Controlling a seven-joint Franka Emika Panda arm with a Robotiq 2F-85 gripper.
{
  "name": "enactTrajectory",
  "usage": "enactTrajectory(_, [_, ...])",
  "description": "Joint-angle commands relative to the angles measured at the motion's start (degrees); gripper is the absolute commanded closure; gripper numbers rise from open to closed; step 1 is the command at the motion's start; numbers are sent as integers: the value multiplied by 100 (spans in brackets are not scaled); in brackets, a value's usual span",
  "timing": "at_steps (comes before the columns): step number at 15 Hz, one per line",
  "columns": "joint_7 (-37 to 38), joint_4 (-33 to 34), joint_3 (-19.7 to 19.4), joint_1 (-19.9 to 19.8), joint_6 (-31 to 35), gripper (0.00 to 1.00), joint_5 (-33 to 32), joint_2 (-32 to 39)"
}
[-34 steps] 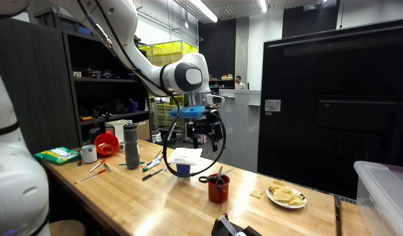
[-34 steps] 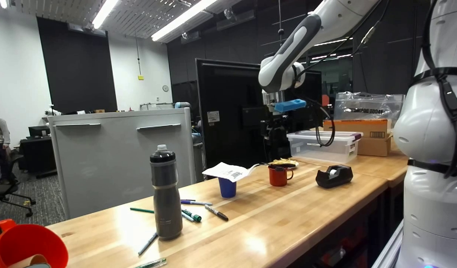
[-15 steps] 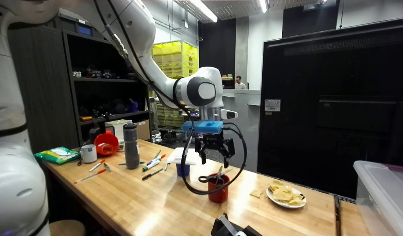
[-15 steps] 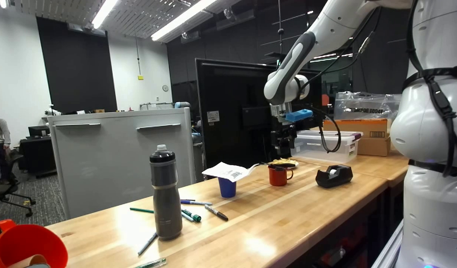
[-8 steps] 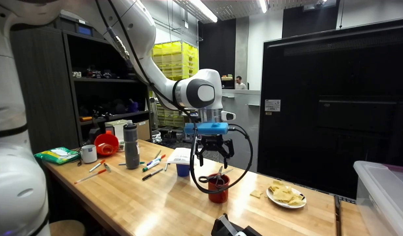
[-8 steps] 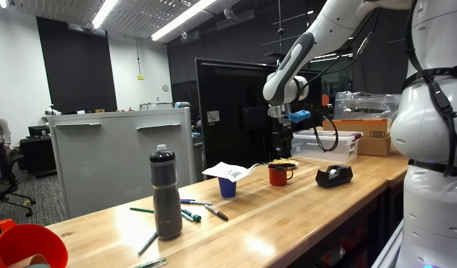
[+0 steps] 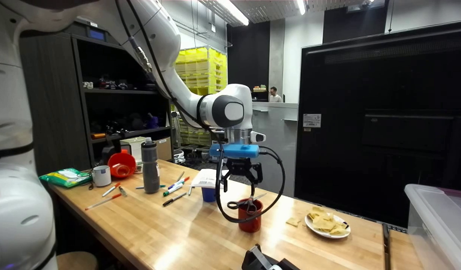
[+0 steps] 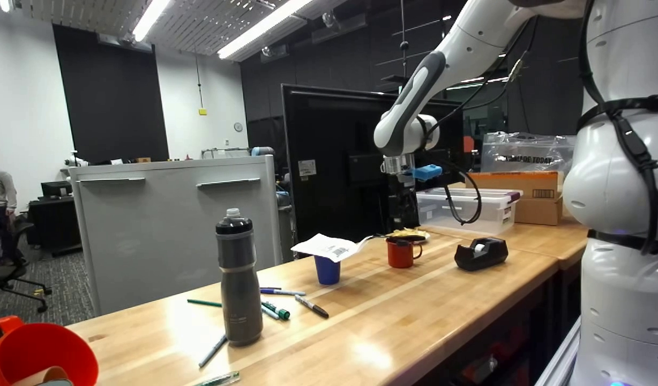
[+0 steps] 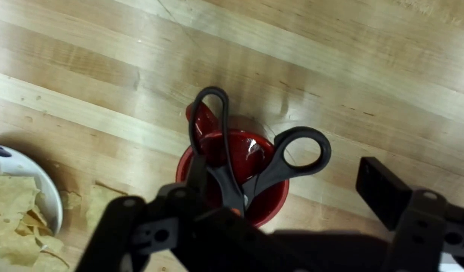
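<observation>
A red mug point(image 9: 235, 151) stands upright on the wooden table, its handle beside the long loop of a pair of scissors. The dark grey scissors point(image 9: 271, 172) rest in the mug, blades down and handles spread above the rim. My gripper point(image 7: 238, 188) points downward just above the mug, its fingers wide apart and nothing between them. In the wrist view one finger overlaps the mug and part of the scissors, while the opposite finger point(image 9: 383, 189) is over bare wood. Whether the nearer finger touches the scissors I cannot tell. In an exterior view the mug point(image 8: 399, 254) shows below the gripper point(image 8: 405, 217).
A blue cup point(image 7: 209, 194) carrying a white paper packet point(image 7: 207, 177) stands close to the mug. Beyond are a plate point(image 7: 341, 234) of chips, a black tape dispenser point(image 8: 481, 254), a grey bottle point(image 8: 240, 289), several pens, and a clear bin point(image 8: 468, 206).
From higher up, my gripper has come down toward the mug, turning on the way; over the last half second it sinks a little further and shifts slightly. Mug and scissors have stayed put.
</observation>
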Motion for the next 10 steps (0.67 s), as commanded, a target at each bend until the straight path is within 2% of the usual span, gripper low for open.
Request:
enactTrajectory(1, [135, 77, 132, 86, -244, 0, 85, -202])
enactTrajectory(4, [404, 186, 250, 181, -432, 0, 77, -305])
enactTrajectory(5, [351, 140, 201, 129, -349, 8, 82, -270])
enactTrajectory(6, [347, 115, 170, 103, -292, 26, 75, -246])
enactTrajectory(7, [379, 66, 154, 89, -276, 30, 56, -265])
enactTrajectory(9, [452, 42, 109, 45, -262, 30, 1, -195])
enactTrajectory(10, [476, -5, 76, 17, -268, 34, 16, -201])
